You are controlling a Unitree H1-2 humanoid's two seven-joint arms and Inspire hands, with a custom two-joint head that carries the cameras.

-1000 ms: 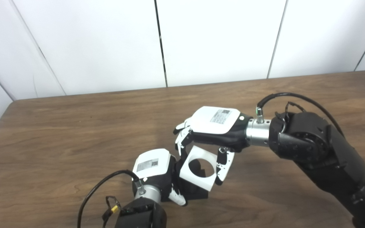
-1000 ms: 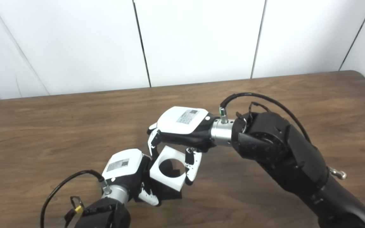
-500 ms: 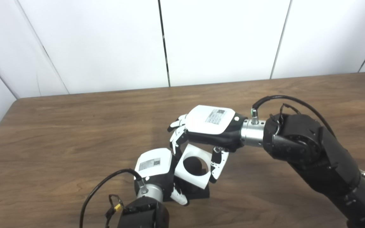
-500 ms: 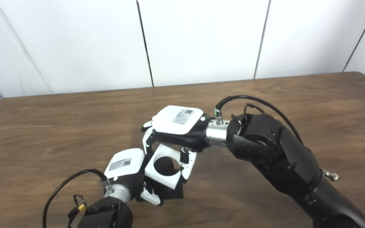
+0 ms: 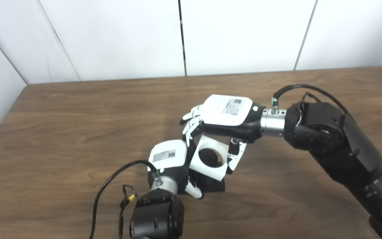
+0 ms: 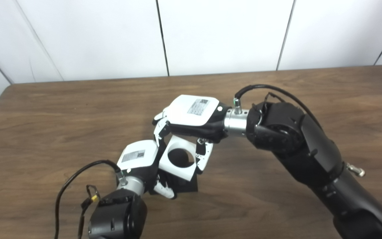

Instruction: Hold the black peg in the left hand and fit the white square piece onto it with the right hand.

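My left hand (image 5: 169, 159) is low at the front of the wooden table (image 5: 78, 126), shut on the black peg (image 5: 212, 186); only the peg's square black base shows, resting on the table. The white square piece (image 5: 209, 158) with a round hole is tilted over the peg, and the peg's dark top fills the hole. My right hand (image 5: 224, 116) comes in from the right and is shut on the white square piece (image 6: 179, 158), its fingers on the far edge and the thumb on the near right edge. The peg's shaft is hidden behind the piece.
White wall panels (image 5: 244, 33) stand behind the table's far edge. A black cable (image 5: 111, 182) loops from my left wrist near the front edge. My right forearm (image 5: 343, 156) crosses the table's right front part.
The camera has shifted, moving the whole scene up in the picture. The white piece has slid closer over the peg, so the peg's dark top now fills the hole.
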